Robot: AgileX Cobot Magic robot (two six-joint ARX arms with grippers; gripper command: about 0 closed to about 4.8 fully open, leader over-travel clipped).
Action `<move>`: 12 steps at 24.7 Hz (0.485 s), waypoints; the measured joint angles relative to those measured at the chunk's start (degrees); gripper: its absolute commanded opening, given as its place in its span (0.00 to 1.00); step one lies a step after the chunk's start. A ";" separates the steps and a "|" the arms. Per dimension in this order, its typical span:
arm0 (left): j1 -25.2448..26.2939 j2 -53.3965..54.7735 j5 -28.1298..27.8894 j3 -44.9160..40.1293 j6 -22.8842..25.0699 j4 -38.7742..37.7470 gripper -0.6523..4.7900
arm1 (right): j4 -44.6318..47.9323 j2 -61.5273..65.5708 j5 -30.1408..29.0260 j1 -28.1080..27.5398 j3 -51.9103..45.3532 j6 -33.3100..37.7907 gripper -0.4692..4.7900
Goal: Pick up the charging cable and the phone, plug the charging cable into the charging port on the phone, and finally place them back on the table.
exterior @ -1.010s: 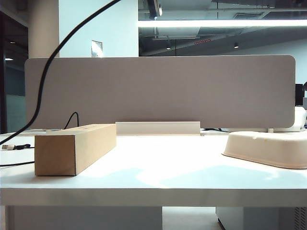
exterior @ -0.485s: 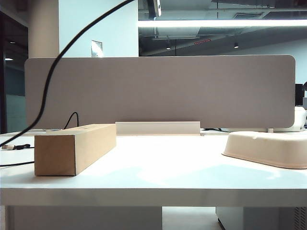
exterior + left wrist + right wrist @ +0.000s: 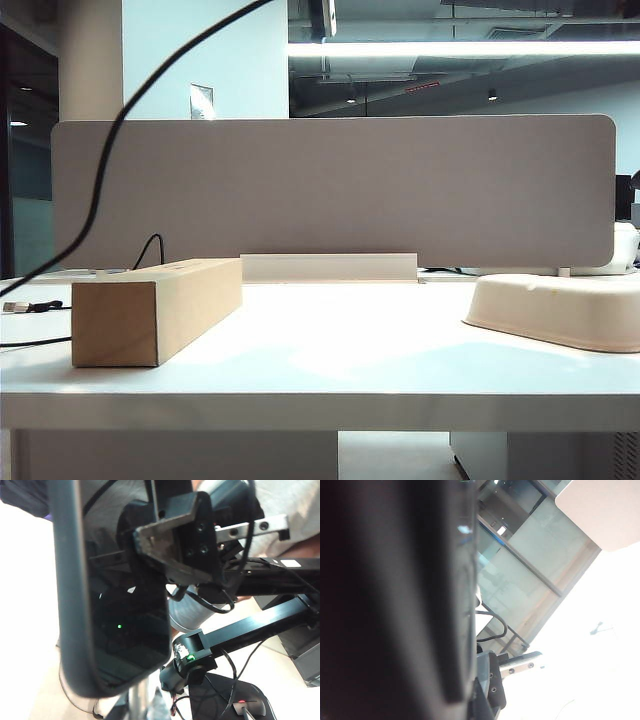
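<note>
The phone point(image 3: 120, 605) is up off the table point(image 3: 330, 370), filling my left wrist view: its glossy dark screen and thick dark rim stand right against the camera, with a small green glint on the glass. My left gripper point(image 3: 112, 700) is closed down on the phone, though its fingertips are mostly hidden behind the phone's lower end. Just past the phone's rim, my right gripper point(image 3: 165, 542) faces it with its jaws drawn nearly together; I cannot make out what sits between them. In my right wrist view the phone point(image 3: 395, 600) is a broad dark slab blocking most of the frame, too near and blurred to show the port.

The charging cable point(image 3: 110, 150) hangs down from above in a long arc at the left of the exterior view, and its far end lies on the table beside a cardboard box point(image 3: 155, 310). An off-white tray point(image 3: 560, 310) rests at the right, before the grey divider point(image 3: 330, 190).
</note>
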 measured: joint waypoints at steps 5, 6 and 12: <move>0.09 0.90 -0.70 -0.11 -0.22 -0.46 0.11 | -3.98 -0.04 1.60 1.62 0.35 -5.20 0.08; 0.13 1.16 -0.85 -0.17 -0.33 -1.14 0.11 | -5.51 -0.04 1.75 1.68 0.37 -6.58 0.08; 1.51 1.36 -1.81 0.11 -0.28 -7.54 0.38 | -11.13 0.85 4.02 2.69 -0.04 -11.76 0.08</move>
